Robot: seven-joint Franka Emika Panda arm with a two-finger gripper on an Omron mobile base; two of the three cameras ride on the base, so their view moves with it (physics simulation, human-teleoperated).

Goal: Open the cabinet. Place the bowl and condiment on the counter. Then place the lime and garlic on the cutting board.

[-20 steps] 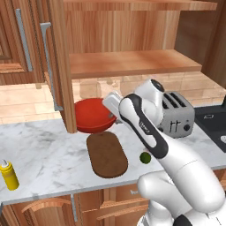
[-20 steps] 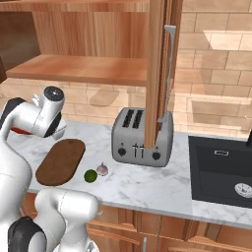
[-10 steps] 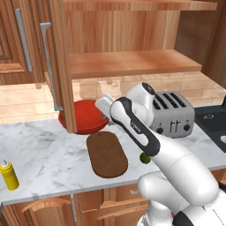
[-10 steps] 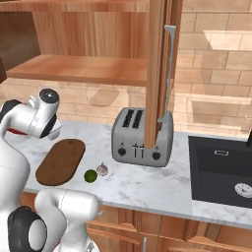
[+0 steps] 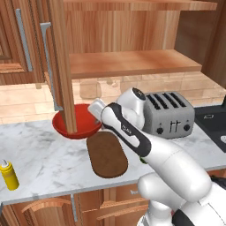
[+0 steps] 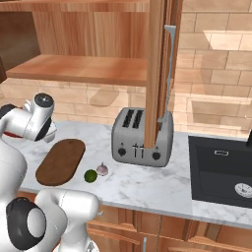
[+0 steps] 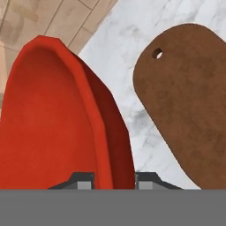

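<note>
The red bowl [image 5: 75, 126] sits low at the back of the marble counter [image 5: 39, 154], partly behind the open cabinet door [image 5: 62, 66]. My gripper [image 5: 96, 115] is shut on the bowl's right rim. In the hand view the rim of the bowl [image 7: 66, 119] runs between the two fingertips of the gripper [image 7: 114, 178]. I cannot tell whether the bowl touches the counter. The dark cutting board [image 5: 107, 153] lies bare just in front of it. The yellow condiment [image 5: 9, 174] stands at the counter's front left. The lime [image 6: 90, 175] and garlic [image 6: 102, 170] lie side by side right of the cutting board [image 6: 61, 161].
Both cabinet doors stand open, the right one [image 6: 157, 74] hanging over the toaster [image 6: 140, 138]. The wooden shelves [image 5: 128, 62] are bare. A dark sink [image 6: 221, 170] lies at the right end of the counter.
The arm has carried the bowl leftward and slightly lower, to behind the left door's edge. The grip is unchanged.
</note>
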